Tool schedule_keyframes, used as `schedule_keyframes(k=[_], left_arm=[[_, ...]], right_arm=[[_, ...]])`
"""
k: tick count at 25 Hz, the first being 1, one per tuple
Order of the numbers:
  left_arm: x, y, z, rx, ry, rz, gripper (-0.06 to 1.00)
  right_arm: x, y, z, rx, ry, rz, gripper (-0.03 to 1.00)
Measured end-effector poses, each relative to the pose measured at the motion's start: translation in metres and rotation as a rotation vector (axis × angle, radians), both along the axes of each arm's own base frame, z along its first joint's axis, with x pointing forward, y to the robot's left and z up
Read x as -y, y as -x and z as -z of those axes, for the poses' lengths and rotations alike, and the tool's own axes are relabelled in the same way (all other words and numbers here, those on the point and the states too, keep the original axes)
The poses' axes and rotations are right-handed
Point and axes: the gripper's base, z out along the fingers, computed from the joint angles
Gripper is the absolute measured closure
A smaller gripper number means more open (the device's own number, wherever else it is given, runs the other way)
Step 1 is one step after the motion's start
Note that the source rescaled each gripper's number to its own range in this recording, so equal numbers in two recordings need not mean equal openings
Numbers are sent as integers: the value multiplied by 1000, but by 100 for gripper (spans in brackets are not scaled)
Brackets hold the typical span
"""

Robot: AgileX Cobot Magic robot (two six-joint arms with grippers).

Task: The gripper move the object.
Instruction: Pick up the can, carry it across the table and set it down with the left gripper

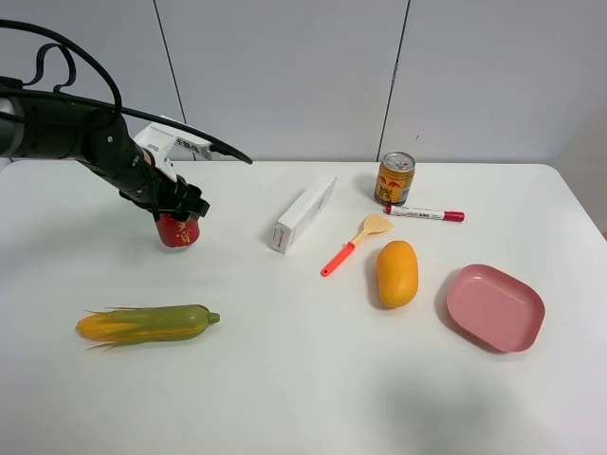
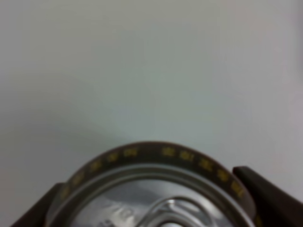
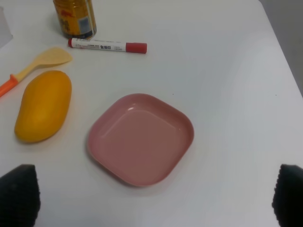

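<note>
Exterior high view shows the left gripper (image 1: 177,210) clamped from above onto the upper part of the red can (image 1: 178,233), whose silver top shows between its fingers (image 2: 267,196) in the left wrist view.

My left arm (image 1: 66,128) reached in from the left edge, wrist bent downward; my left gripper (image 1: 178,214) had its jaws closed on the red can (image 1: 178,232); my right gripper (image 3: 154,196) pointed forward and slightly downward, its fingertips (image 3: 19,194) spread wide apart.
</note>
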Motion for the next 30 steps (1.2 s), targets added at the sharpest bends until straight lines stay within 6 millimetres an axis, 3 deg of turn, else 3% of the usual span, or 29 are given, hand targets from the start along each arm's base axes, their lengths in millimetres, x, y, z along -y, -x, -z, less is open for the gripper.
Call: schedule_keyframes(k=[9, 25, 26, 27, 29, 30], left_arm=[[2, -5, 25, -26, -5, 0, 93], [3, -8, 27, -5, 13, -11, 90], [3, -8, 28, -13, 17, -20, 76], [3, -7, 28, -20, 26, -36, 53], [3, -7, 28, -30, 42, -64, 16], [3, -7, 28, -33, 47, -73, 7]], right_arm=[[0, 0, 0, 0, 0, 0, -3], [0, 0, 0, 0, 0, 0, -3], [0, 0, 0, 0, 0, 0, -3], [0, 0, 0, 0, 0, 0, -3], [0, 0, 0, 0, 0, 0, -3], [0, 0, 0, 0, 0, 0, -3]])
